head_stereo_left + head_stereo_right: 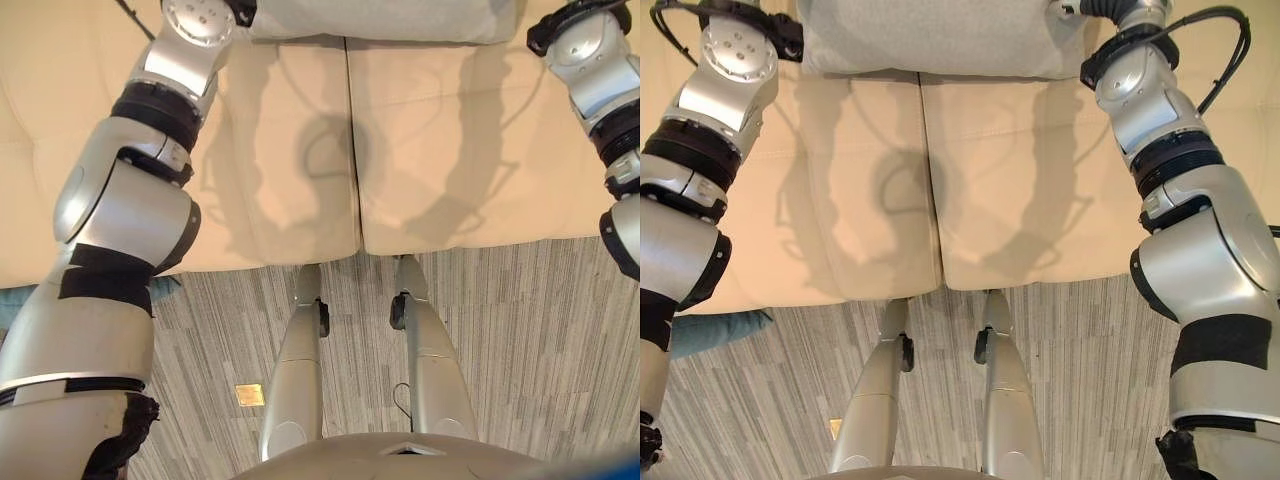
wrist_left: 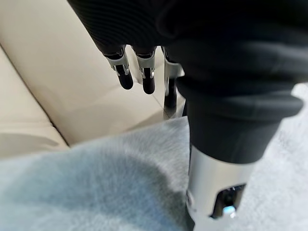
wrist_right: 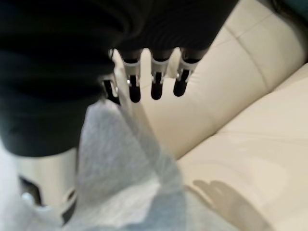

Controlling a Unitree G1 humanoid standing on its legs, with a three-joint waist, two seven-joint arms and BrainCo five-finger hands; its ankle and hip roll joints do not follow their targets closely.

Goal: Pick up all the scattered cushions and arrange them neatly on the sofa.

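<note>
Sofa (image 1: 1040,180): cream leather, two seat cushions side by side meeting at a centre seam; backrest shows in both wrist views.
Floor (image 1: 520,330): grey striped carpet in front of the sofa's front edge.
Grey cushion (image 1: 940,35): light grey fabric, at the back of the sofa, straddling the centre seam, held between the two hands, one at each end; whether it rests on the seat or is lifted clear cannot be told.
Teal cushion (image 1: 715,330): lies on the floor just in front of the sofa's front edge, at the sofa's left end, partly hidden by the left arm.
Left hand (image 2: 139,72): at the grey cushion's left end; fingers straight and loose, pointing toward the sofa backrest, fabric lying against the palm side, nothing curled round it.
Right hand (image 3: 154,77): at the grey cushion's right end; fingers straight in a row toward the sofa backrest, fabric bunched against the palm side, no pinch visible.
Gold tag (image 1: 250,395): small square on the floor, well in front of the sofa.
</note>
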